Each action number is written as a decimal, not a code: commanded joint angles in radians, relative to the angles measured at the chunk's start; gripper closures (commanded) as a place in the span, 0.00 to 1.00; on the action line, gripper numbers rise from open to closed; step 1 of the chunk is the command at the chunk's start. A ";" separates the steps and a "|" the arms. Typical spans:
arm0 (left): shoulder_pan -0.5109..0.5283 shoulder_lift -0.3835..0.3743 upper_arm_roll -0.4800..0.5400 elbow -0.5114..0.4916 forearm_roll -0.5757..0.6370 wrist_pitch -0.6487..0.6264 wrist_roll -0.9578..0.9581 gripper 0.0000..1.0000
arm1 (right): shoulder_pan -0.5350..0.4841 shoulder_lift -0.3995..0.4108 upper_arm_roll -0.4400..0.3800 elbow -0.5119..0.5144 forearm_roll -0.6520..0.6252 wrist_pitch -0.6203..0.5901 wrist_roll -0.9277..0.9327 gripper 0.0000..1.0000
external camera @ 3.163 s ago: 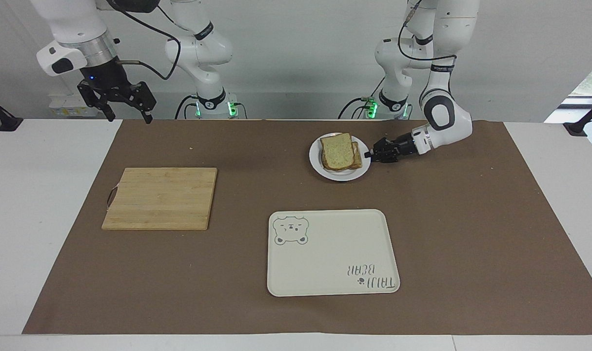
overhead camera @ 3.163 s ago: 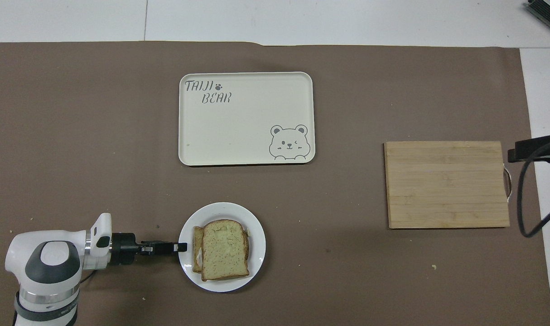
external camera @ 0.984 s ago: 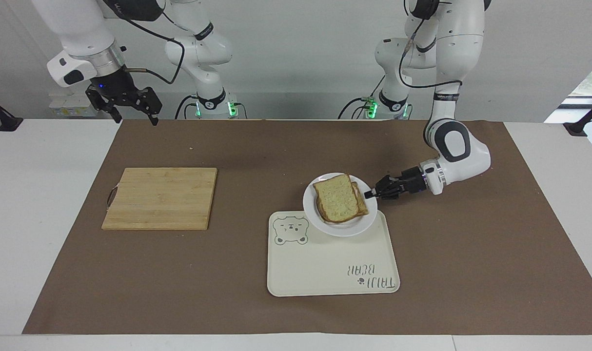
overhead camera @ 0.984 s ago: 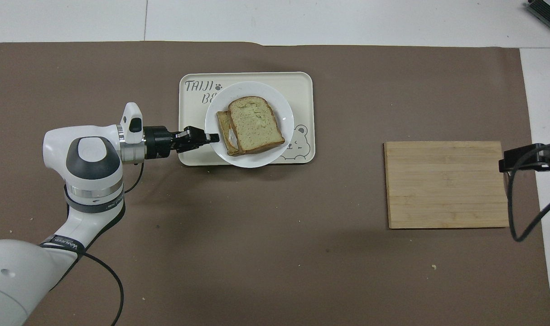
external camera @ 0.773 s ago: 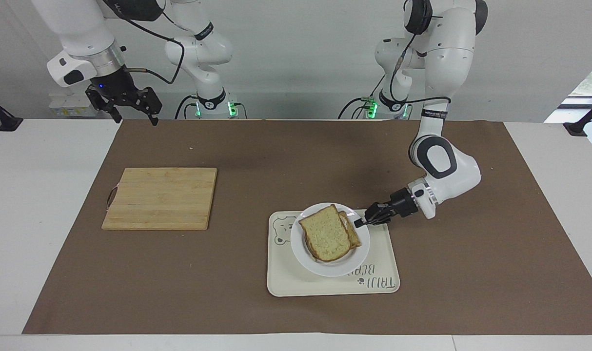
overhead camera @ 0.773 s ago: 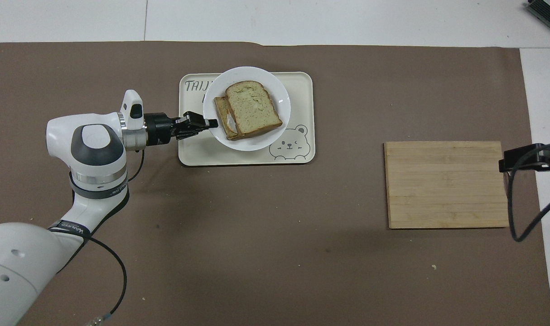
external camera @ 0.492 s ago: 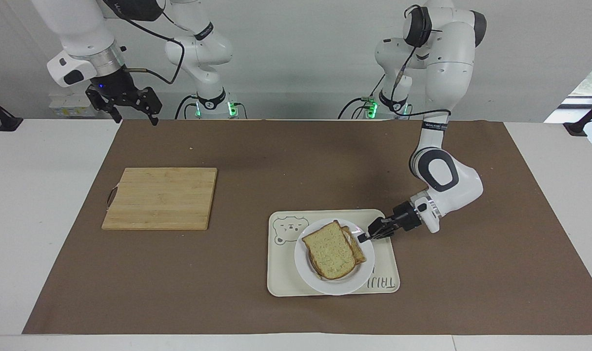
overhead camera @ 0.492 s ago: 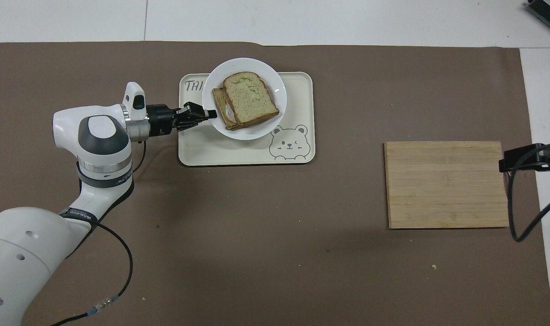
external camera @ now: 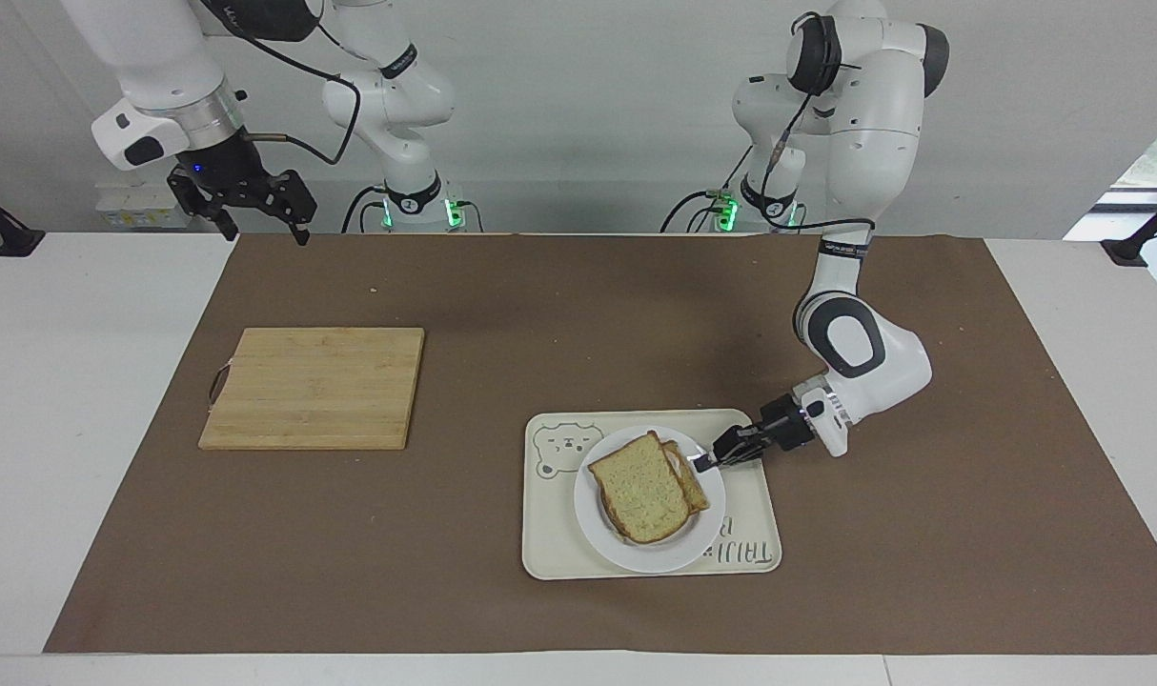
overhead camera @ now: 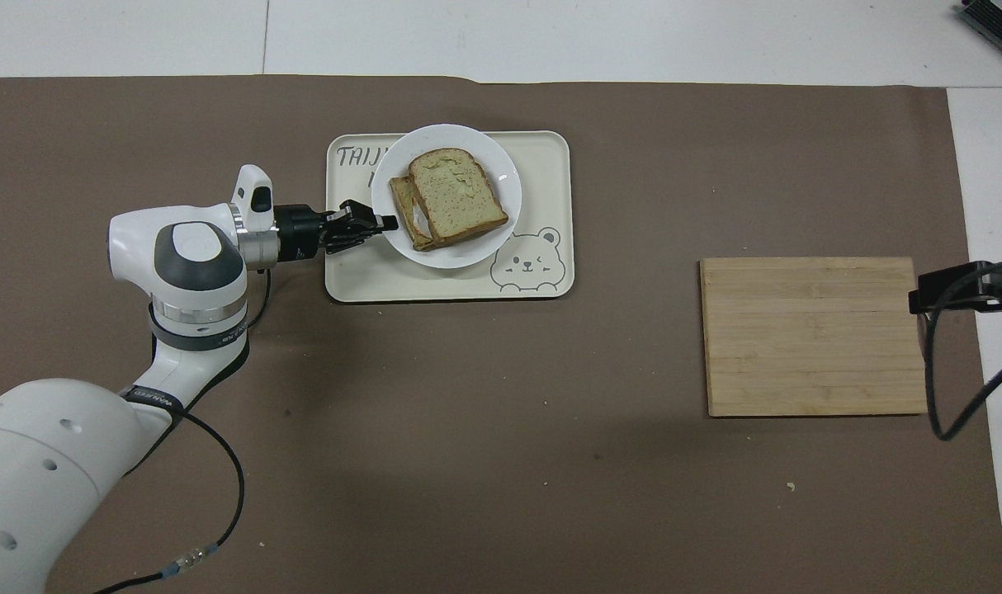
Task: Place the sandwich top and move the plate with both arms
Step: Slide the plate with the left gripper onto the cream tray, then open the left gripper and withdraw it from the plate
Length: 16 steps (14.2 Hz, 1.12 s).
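I see the plate (external camera: 649, 557) on the cream tray (external camera: 752, 510), covering much of the tray's middle. The sandwich top (external camera: 639, 489) lies on a second bread slice (external camera: 695, 482) on the plate, offset so that slice's edge shows beside it. My left gripper (external camera: 700, 464) is low over the tray, fingers pinched shut on the plate's rim at the edge toward the left arm's end. The right gripper (external camera: 259, 232) waits, raised, jaws spread wide and holding nothing, well apart from the tray. A wooden cutting board (external camera: 314, 387) sits near the tray, toward the right arm's end.
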 commanded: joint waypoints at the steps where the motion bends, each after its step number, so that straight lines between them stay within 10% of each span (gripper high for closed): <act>1: -0.003 -0.065 0.008 -0.048 -0.009 0.013 -0.067 0.70 | -0.002 -0.011 0.004 -0.007 -0.002 -0.012 -0.012 0.00; 8: 0.009 -0.253 0.029 -0.085 0.292 0.001 -0.204 0.06 | -0.004 -0.011 0.004 -0.007 -0.002 -0.012 -0.012 0.00; 16: 0.011 -0.387 0.081 0.095 1.062 -0.236 -0.272 0.00 | -0.004 -0.011 0.004 -0.007 -0.002 -0.012 -0.012 0.00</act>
